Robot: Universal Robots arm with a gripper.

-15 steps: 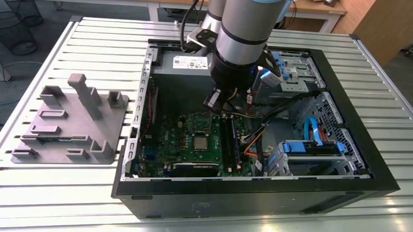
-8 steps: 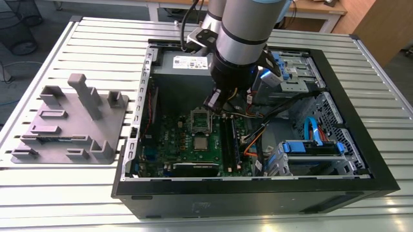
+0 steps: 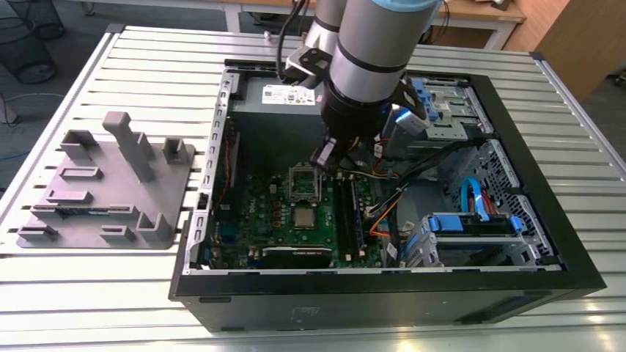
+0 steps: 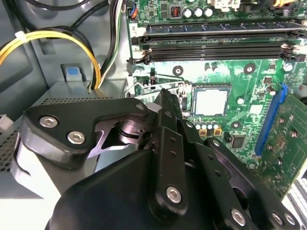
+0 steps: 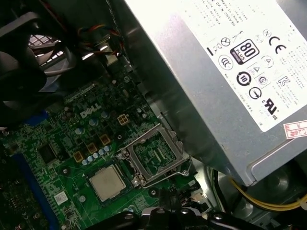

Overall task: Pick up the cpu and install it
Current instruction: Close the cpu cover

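Note:
The cpu (image 3: 305, 218) is a small silver-grey square lying flat on the green motherboard (image 3: 259, 220) inside the open computer case. It shows in both wrist views (image 4: 211, 101) (image 5: 106, 183). Right beside it, toward the power supply, the silver hollow retention frame (image 3: 304, 184) (image 5: 156, 154) is flipped open. My gripper (image 3: 329, 163) hangs above the board by the frame's far corner, apart from the cpu. Its black fingers (image 4: 166, 103) look closed together with nothing seen between them.
The grey power supply (image 3: 278, 95) (image 5: 225, 72) sits close behind the gripper. Long memory slots (image 3: 348, 220) (image 4: 216, 45) run beside the socket. Yellow and orange cables (image 4: 53, 38), blue drive cages (image 3: 470, 224) and the case wall (image 3: 391, 293) crowd the space. A grey fixture block (image 3: 108, 183) rests outside on the slatted table.

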